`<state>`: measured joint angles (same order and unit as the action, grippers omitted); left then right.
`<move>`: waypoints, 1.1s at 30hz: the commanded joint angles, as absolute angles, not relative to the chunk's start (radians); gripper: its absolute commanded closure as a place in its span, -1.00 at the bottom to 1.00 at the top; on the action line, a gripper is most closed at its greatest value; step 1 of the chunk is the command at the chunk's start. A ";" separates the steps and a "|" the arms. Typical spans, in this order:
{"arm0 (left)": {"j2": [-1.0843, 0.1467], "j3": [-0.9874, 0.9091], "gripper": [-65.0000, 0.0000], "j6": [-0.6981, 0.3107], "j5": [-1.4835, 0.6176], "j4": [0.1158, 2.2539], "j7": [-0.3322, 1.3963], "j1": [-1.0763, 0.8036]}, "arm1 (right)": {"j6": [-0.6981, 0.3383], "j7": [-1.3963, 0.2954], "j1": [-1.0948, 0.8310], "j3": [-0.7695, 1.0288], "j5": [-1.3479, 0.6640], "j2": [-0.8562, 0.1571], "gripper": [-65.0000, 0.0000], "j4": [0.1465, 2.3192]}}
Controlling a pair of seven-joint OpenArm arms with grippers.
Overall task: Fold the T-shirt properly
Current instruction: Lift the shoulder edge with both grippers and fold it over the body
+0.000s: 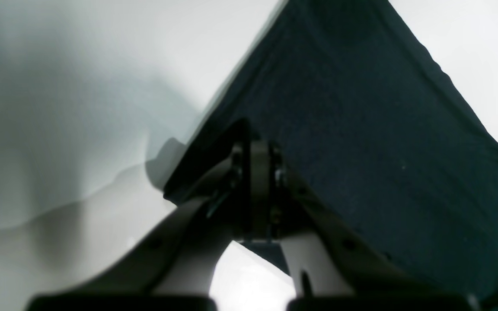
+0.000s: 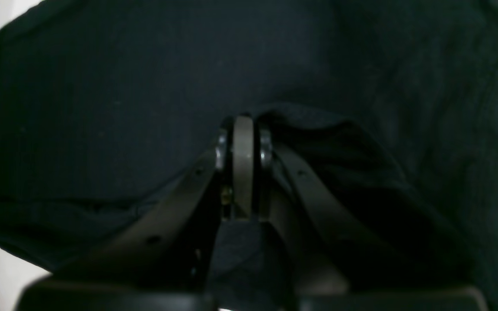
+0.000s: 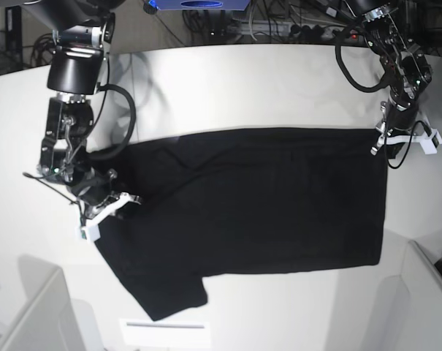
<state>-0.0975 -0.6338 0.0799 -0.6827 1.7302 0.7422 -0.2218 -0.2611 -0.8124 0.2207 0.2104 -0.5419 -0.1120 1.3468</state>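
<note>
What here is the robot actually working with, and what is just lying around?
In use:
- black T-shirt, partly lifted off the white table
- left gripper, shut on the shirt's edge
- right gripper, shut on the shirt's other end

Just there:
- cables behind the table

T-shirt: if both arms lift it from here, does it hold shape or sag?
Likely sags: the T-shirt is thin cloth with its gripped edge held up off the white table, bunching into folds at the right gripper. Probably light; the left gripper pulls its corner taut. A dragged edge may wrinkle rather than slide.
</note>
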 commanded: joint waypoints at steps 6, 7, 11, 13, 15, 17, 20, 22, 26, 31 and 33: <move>-0.105 -0.641 1.00 0.077 -0.690 1.750 0.714 -0.217 | -0.232 -0.788 0.225 0.219 -0.553 -0.131 1.00 1.374; -0.105 -0.641 1.00 0.077 -0.690 1.750 0.714 -0.217 | -0.225 -0.788 0.225 0.219 -0.553 -0.133 1.00 1.376; -0.105 -0.641 1.00 0.077 -0.690 1.750 0.714 -0.216 | -0.223 -0.786 0.225 0.219 -0.555 -0.133 1.00 1.382; -0.105 -0.645 1.00 0.077 -0.690 1.750 0.714 -0.216 | -0.223 -0.763 0.220 0.219 -0.556 -0.133 1.00 1.382; -0.102 -0.684 1.00 0.077 -0.691 1.750 0.714 -0.216 | -0.219 -0.717 0.197 0.219 -0.556 -0.133 1.00 1.399; -0.101 -0.711 1.00 0.076 -0.691 1.750 0.716 -0.216 | -0.219 -0.699 0.186 0.211 -0.556 -0.133 1.00 1.409; -0.107 -0.707 1.00 0.076 -0.691 1.744 0.720 -0.211 | -0.219 -0.699 0.186 0.209 -0.555 -0.131 1.00 1.392; -0.110 -0.674 1.00 0.076 -0.691 1.744 0.720 -0.206 | -0.219 -0.699 0.186 0.209 -0.555 -0.127 1.00 1.392; -0.110 -0.647 1.00 0.076 -0.691 1.744 0.720 -0.202 | -0.217 -0.700 0.186 0.208 -0.555 -0.125 1.00 1.392; -0.110 -0.648 1.00 0.076 -0.691 1.742 0.719 -0.199 | -0.217 -0.700 0.188 0.208 -0.555 -0.128 1.00 1.392; -0.110 -0.651 1.00 0.076 -0.691 1.742 0.719 -0.199 | -0.217 -0.710 0.188 0.208 -0.555 -0.131 1.00 1.392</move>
<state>-0.0975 -0.6464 0.0799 -0.6827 1.7290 0.7380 -0.2050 -0.2169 -0.7288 0.1623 0.2073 -0.5426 -0.1184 1.3788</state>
